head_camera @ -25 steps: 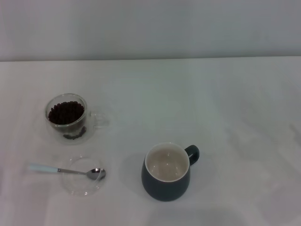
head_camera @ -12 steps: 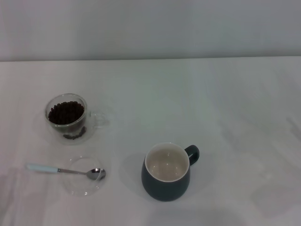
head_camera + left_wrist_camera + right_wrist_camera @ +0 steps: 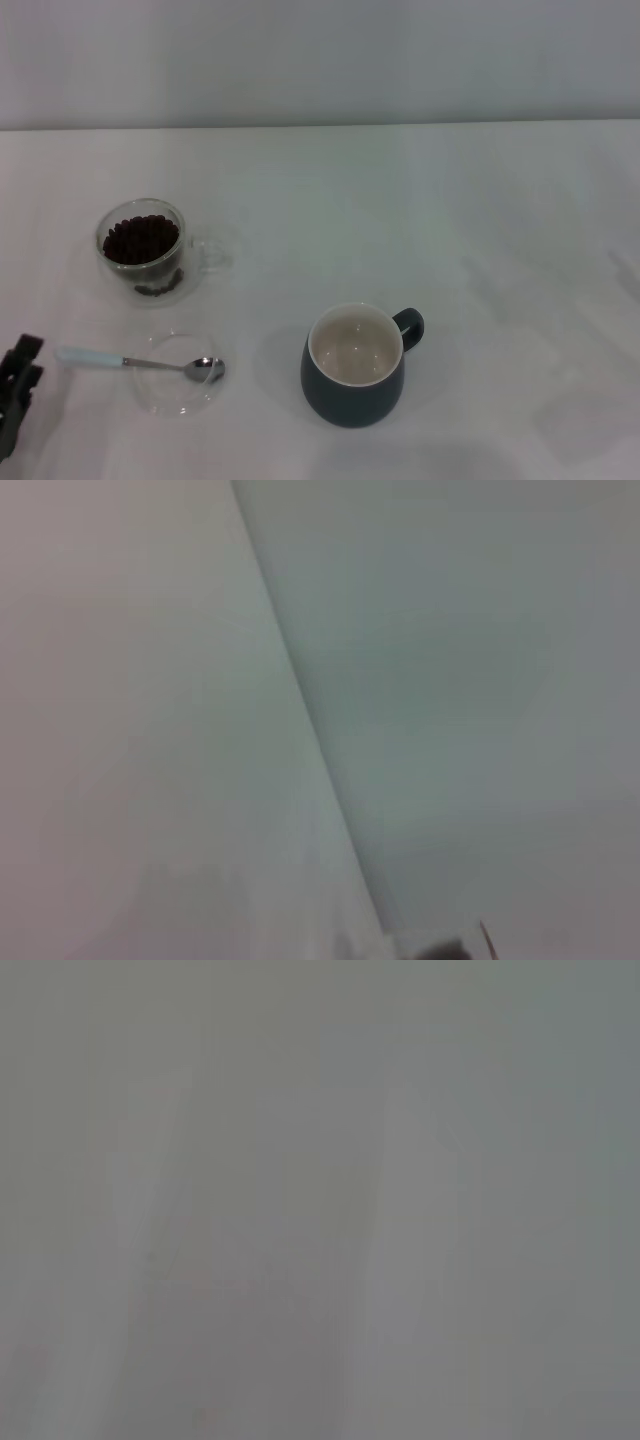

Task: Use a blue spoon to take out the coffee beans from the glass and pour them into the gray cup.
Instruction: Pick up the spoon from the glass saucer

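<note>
My left gripper [image 3: 20, 385] just beside blue spoon [image 3: 140, 362] handle end; finger spread unclear. Spoon lies lengthwise away from gripper, bowl over glass dish [image 3: 178, 373]. Right arm unseen, so left nearer.

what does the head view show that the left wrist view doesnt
Only the head view shows the task's things: the glass holding the coffee beans, the blue spoon lying with its bowl over a shallow clear dish, the empty gray cup, and the left hand at the frame's lower left edge, near the spoon's handle end. The right hand is not seen. Only the left wrist view shows a small dark shape at its bottom edge, which cannot be identified. Both share the pale table surface and the plain wall behind it.
</note>
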Motion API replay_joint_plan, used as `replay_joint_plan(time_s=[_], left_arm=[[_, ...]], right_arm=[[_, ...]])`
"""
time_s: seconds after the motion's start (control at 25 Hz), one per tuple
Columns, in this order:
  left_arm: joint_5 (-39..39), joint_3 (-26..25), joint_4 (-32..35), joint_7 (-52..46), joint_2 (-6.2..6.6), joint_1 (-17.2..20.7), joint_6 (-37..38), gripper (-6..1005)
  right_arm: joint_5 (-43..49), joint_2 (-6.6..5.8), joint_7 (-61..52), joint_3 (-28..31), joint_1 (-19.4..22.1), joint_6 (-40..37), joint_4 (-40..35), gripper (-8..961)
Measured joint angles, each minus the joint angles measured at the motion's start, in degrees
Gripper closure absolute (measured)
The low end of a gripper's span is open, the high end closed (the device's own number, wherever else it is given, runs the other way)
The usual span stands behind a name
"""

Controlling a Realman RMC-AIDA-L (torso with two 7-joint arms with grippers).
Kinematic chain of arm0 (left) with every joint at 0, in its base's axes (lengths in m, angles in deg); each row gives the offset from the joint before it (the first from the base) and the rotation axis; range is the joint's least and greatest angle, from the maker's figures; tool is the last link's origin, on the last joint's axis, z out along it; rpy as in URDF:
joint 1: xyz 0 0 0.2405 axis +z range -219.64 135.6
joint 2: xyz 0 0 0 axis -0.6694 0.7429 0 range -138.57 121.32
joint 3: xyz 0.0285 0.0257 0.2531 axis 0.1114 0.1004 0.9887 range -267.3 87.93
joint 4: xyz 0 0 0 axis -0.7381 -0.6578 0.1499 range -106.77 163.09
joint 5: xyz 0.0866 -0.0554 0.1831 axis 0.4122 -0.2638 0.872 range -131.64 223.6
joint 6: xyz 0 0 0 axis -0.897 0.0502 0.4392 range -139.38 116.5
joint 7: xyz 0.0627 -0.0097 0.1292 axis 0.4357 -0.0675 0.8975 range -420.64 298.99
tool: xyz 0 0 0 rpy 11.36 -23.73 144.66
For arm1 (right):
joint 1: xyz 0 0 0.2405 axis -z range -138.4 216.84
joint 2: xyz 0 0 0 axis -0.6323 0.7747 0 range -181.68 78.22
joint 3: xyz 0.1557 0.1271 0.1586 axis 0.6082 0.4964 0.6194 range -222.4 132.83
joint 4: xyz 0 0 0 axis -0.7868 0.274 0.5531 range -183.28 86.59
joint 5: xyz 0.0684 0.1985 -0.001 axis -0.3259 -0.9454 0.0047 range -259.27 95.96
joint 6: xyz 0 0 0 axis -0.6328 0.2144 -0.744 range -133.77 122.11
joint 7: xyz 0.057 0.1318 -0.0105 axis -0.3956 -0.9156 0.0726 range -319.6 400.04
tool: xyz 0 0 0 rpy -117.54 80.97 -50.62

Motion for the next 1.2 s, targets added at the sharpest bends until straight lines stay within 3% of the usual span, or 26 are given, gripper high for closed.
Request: replay_joint_plan(time_s=[0.36,1.2], left_arm=[[3.2,0.6,-0.1,0.7,-0.09,-3.7,-3.3,412],[5.4,0.6,0.2,1.4,-0.09,-5.7,-4.5,421]], right_arm=[[0.0,0.56,0.0,0.0,0.7,-0.9,0.0,336],[0.0,1.07,0.0,0.0,1.0,-1.2,0.0,336]])
